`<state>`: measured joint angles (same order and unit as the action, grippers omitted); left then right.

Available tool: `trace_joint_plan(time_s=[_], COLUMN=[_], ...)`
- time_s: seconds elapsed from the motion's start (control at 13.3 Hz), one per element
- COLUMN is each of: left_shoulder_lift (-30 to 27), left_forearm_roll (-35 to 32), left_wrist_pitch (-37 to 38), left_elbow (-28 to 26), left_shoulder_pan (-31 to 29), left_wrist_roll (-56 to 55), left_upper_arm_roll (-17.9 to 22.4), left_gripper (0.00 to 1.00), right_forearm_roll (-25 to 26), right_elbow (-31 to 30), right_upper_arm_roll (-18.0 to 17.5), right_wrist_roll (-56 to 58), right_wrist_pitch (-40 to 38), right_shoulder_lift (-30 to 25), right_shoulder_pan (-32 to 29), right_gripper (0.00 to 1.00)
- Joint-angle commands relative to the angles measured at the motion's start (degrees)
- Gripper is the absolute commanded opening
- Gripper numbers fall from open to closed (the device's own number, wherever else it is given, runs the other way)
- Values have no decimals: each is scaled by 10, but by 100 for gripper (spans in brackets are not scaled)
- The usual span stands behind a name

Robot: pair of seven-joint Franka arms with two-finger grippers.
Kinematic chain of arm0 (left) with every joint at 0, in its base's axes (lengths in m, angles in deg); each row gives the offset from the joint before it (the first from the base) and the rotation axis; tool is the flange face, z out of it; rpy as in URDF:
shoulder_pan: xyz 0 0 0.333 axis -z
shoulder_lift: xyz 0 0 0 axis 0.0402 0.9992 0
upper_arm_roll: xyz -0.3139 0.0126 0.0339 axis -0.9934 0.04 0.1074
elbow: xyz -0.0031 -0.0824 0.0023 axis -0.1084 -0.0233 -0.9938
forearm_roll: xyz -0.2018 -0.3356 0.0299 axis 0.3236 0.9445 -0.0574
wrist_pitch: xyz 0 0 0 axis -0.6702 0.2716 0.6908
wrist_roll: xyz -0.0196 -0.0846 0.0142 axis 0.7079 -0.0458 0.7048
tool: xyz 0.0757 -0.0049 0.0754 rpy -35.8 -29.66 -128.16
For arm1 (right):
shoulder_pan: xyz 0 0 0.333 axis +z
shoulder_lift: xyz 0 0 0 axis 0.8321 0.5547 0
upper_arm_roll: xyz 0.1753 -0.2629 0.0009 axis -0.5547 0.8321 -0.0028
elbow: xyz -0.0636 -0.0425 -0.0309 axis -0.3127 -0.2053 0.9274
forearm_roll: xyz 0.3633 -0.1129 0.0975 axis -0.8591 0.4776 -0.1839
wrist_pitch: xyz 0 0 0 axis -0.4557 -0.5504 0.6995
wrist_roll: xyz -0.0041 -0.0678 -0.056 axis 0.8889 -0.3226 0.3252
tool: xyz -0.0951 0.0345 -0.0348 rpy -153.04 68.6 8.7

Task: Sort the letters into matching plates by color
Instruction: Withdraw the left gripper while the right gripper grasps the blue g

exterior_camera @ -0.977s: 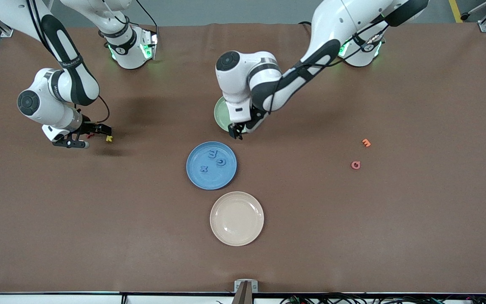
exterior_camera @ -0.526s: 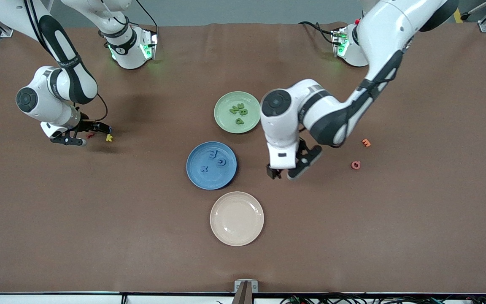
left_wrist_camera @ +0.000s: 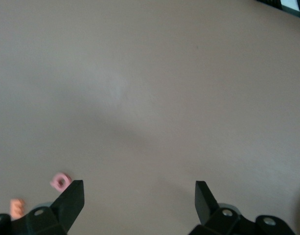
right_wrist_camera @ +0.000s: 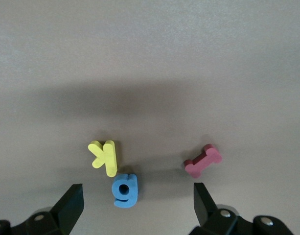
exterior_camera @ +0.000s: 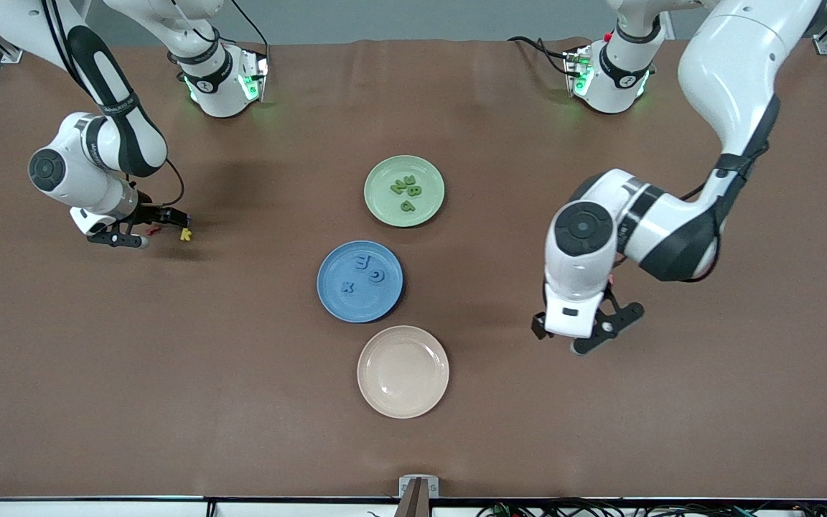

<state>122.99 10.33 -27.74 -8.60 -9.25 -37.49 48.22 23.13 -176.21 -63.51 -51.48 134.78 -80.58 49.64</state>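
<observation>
Bare table (exterior_camera: 672,431) is seen around the left gripper (exterior_camera: 575,337), its fingers apart. The right gripper (exterior_camera: 137,231), fingers spread, is held over a blue letter (right_wrist_camera: 125,190). Green letters (exterior_camera: 406,190) are held in the green plate (exterior_camera: 377,192), blue ones (exterior_camera: 365,271) in the blue plate (exterior_camera: 334,301).

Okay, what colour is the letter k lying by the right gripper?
Yellow; the letter k shows best in the right wrist view.

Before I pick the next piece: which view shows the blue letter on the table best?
The right wrist view: the blue letter lies between the open right gripper fingers. The front view hides it; the left wrist view misses it.
</observation>
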Motion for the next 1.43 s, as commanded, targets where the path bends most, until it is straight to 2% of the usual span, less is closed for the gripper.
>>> trace_joint_plan(time_s=[0.0,0.15,0.3,0.45,0.6,0.75,1.13,1.28,1.35], left_shoulder_lift=[-7,-23,-62,-108,-158,-201,-297,-339,-361], left_forearm_roll=[14,53,128,232,303,331,379,426,439], left_wrist_pitch=[15,17,17,17,25,78,198,233,233], left_elbow=[12,13,13,12,7,8,4,-20,-44], left_shoulder_pan=[-31,-39,-33,-26,-11,11,77,118,122], left_wrist_roll=[91,155,234,321,368,394,546,572,580], left_upper_arm_roll=[-3,10,64,124,179,226,351,419,433], left_gripper=[100,100,100,100,100,100,100,100,100], right_forearm_roll=[8,7,7,7,7,7,7,7,6], right_elbow=[-20,-19,-18,-18,-19,-19,-21,-21,-21], right_upper_arm_roll=[-8,-9,-8,-7,-7,-7,-7,-7,-7], right_wrist_roll=[1,-1,-1,0,0,0,2,2,2], right_wrist_pitch=[8,7,10,17,17,17,17,17,17], right_shoulder_lift=[-20,-20,-17,-13,-8,-4,14,17,18], right_shoulder_pan=[14,31,38,35,32,32,26,24,24], right_gripper=[99,99,99,98,97,95,90,82,79])
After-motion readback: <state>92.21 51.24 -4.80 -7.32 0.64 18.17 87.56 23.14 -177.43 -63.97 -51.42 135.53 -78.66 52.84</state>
